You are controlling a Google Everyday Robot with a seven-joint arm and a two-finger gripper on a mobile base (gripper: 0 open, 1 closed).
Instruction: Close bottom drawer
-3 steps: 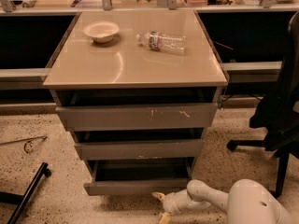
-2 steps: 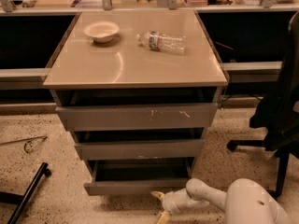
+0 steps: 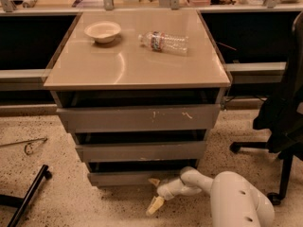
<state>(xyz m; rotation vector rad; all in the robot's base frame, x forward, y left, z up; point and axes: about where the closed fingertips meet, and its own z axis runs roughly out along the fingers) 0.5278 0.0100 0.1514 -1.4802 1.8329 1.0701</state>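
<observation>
The bottom drawer is the lowest of three grey drawers in the cabinet, with a plain front. It stands slightly out, and a thin dark gap shows above it. My gripper is low at the drawer front's right part, on the end of my white arm. Its fingers are spread apart. The upper fingertip is against the drawer front and the lower one is near the floor. It holds nothing.
The middle drawer and the scratched top drawer also stand slightly out. A bowl and a plastic bottle lie on the cabinet top. A black office chair stands at the right. A black bar lies on the floor at the left.
The bottom drawer has slid back into the cabinet, so less of its interior shows. My gripper has moved forward with the drawer front.
</observation>
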